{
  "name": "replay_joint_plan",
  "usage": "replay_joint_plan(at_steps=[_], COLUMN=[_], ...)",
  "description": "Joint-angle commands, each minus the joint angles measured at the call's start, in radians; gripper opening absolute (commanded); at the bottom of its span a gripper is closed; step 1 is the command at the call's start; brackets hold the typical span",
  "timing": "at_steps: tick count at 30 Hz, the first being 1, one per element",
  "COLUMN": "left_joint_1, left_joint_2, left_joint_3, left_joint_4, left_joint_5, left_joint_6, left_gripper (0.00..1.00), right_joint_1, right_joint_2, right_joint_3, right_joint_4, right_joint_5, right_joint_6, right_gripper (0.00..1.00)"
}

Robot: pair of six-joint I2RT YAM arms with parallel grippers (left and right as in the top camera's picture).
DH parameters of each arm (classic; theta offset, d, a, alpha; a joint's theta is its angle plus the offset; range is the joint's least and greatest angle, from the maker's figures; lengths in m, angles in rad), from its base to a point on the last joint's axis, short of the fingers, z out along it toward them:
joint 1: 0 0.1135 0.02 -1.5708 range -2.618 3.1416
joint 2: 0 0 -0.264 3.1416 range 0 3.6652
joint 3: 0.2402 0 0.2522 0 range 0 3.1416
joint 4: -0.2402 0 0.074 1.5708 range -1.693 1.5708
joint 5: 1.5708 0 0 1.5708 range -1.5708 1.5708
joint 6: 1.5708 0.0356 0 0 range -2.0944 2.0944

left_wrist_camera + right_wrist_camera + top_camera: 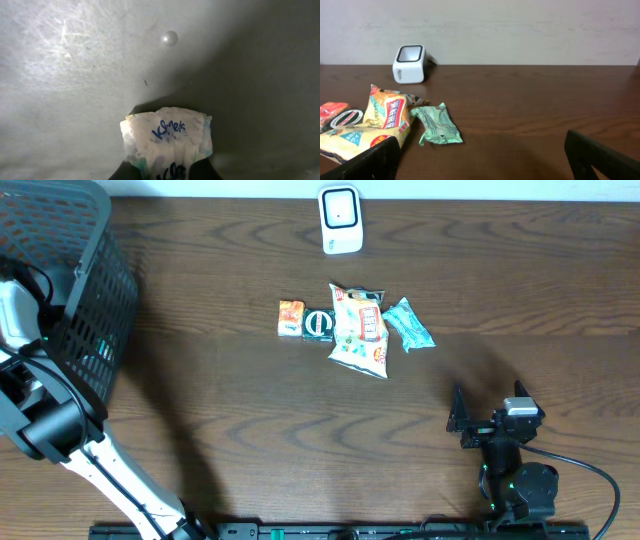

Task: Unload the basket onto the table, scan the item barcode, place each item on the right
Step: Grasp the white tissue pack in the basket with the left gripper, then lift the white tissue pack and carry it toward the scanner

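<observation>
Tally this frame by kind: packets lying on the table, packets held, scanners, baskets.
Packets on the table: 4 (orange pack, dark pack, chip bag, green packet)
In the left gripper, white packet: 1
Barcode scanner: 1
Black basket: 1
Total: 7

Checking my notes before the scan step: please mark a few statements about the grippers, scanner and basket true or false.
1. The left gripper is shut on a white packet with blue print. True.
2. The right gripper holds the teal packet. False: it is open and empty.
3. The scanner stands apart from the snacks. True.
4. The basket touches the scanner. False: they stand well apart.
</observation>
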Motion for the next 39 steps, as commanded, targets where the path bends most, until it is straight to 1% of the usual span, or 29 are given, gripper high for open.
replay_joint_plan(at_steps=[1,5,9,16,19,23,26,28,31,36,39], left_joint_1=[0.019,0.045,0.068,0.057,0.043,0.010,-0.047,-0.089,-0.176,-0.364,-0.484], left_joint_2=[-0.024,-0.103,-0.231,-0.492,-0.583,-0.693,-0.771,-0.789,-0.791,-0.761,-0.719], left_joint_3=[0.023,0.052,0.052,0.052,0.052,0.052,0.052,0.052,0.050,0.008,-0.023], left_joint_4=[-0.003,0.003,0.056,0.180,0.184,0.186,0.187,0.187,0.184,0.166,0.119], left_joint_5=[0.079,0.079,0.079,0.079,0.081,0.140,0.259,0.289,0.296,0.296,0.295], left_joint_6=[0.000,0.000,0.029,0.184,0.230,0.342,0.447,0.476,0.520,0.670,0.701], left_gripper=[0.07,0.08,0.07,0.07,0.07,0.07,0.07,0.07,0.07,0.07,0.08], right_joint_1=[-0.006,-0.006,-0.006,-0.006,-0.006,-0.006,-0.006,-0.006,-0.006,-0.006,-0.006], right_joint_2=[-0.006,-0.006,-0.006,-0.006,-0.006,-0.006,-0.006,-0.006,-0.006,-0.006,-0.006], right_joint_3=[-0.002,-0.002,-0.002,-0.002,-0.002,-0.002,-0.002,-0.002,-0.002,-0.002,-0.002], right_joint_4=[-0.004,-0.004,-0.004,-0.004,-0.004,-0.004,-0.004,-0.004,-0.004,-0.004,-0.004], right_joint_5=[-0.003,-0.003,-0.003,-0.003,-0.003,-0.003,-0.003,-0.003,-0.003,-0.003,-0.003], right_joint_6=[0.003,0.003,0.003,0.003,0.003,0.003,0.003,0.003,0.003,0.003,0.003], right_gripper=[0.99,0.99,0.99,0.99,0.99,0.99,0.99,0.99,0.99,0.99,0.99])
